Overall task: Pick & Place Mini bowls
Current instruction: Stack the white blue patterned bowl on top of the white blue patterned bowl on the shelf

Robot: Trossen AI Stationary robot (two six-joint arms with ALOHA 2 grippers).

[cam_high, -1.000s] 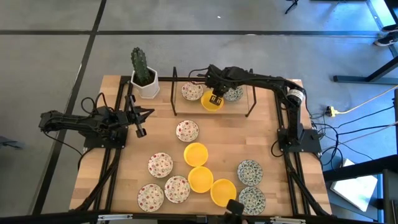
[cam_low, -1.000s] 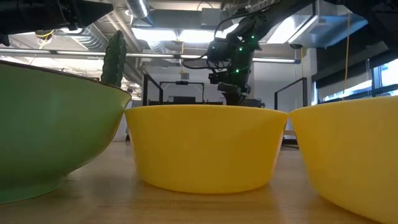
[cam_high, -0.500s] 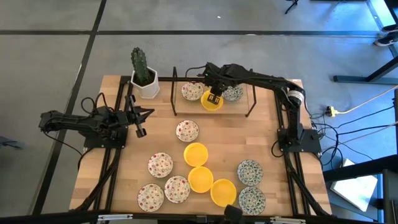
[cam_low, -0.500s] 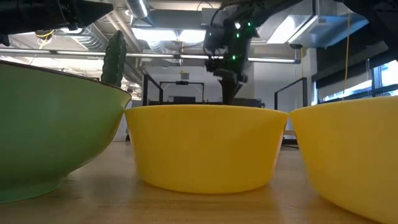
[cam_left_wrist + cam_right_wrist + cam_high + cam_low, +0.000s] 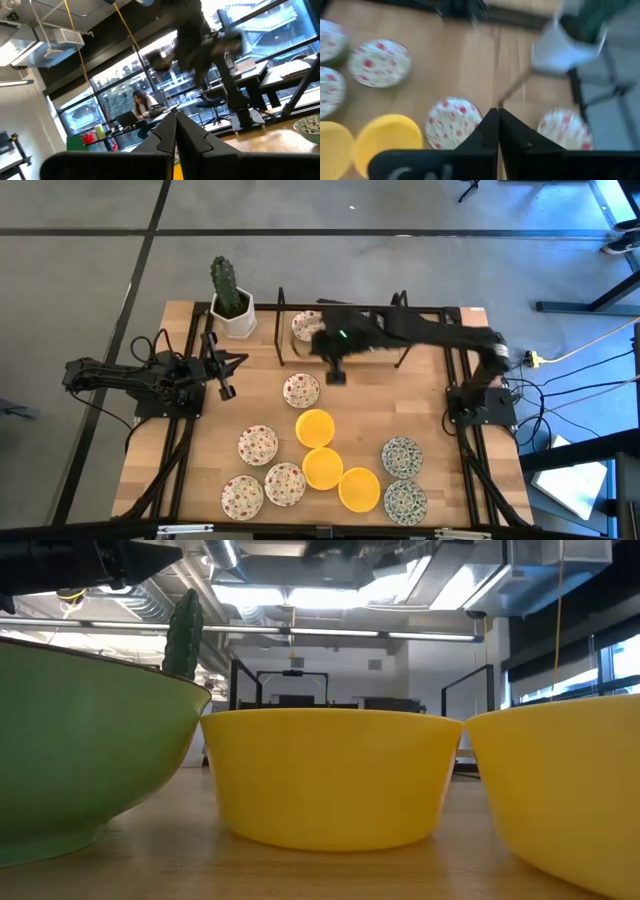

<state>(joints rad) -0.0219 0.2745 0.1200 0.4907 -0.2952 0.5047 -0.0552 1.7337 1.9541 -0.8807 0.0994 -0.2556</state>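
The right gripper (image 5: pixel 336 373) has let go of the yellow bowl, left the rack (image 5: pixel 281 330) and closed empty (motion-blurred), presumably heading back to rest.

Right arm extended toward 9 o'clock across the table's far half; right gripper (image 5: pixel 336 376) closed, empty. Left arm folded at the 9 o'clock edge; left gripper (image 5: pixel 226 377) closed.
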